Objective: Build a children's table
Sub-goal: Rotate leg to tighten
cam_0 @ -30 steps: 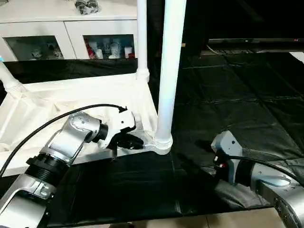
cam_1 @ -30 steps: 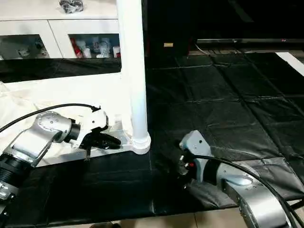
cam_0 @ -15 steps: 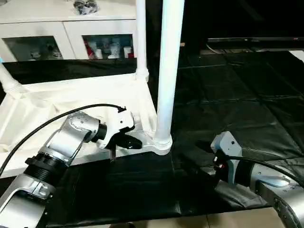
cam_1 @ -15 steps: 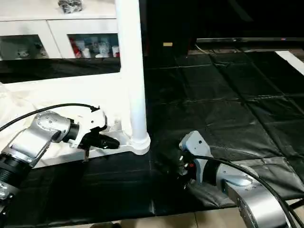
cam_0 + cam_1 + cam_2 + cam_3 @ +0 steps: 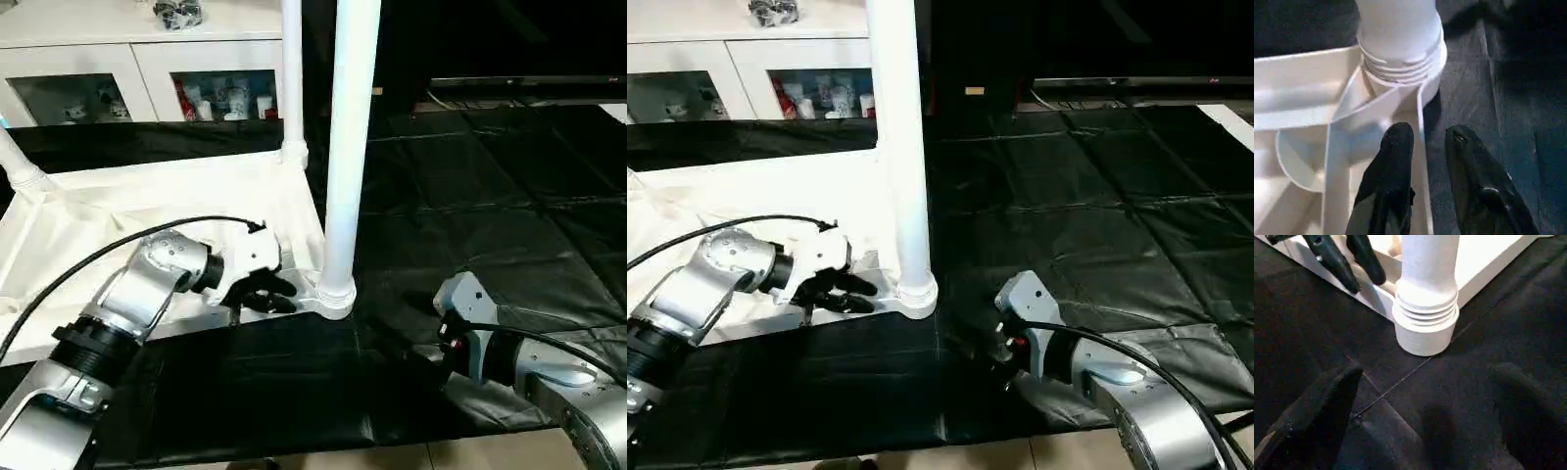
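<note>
The children's table lies upside down on the black mat, its white top showing its ribbed underside. A thick white leg stands upright in the near right corner socket. A second leg rises at the far corner, and part of a third leg shows at the left. My left gripper is at the near rim beside that socket, open a little, one finger inside the rim wall and the other over the mat. My right gripper hovers low over the mat facing the socket, open wide and empty.
A white cabinet with glass doors stands behind the table top. The black mat stretches to the right and back. A strip of light floor runs along the mat's near edge. A black cable arcs over my left forearm.
My left gripper's fingers were shut at the rim and have spread apart. The right arm and the table have stayed where they were.
</note>
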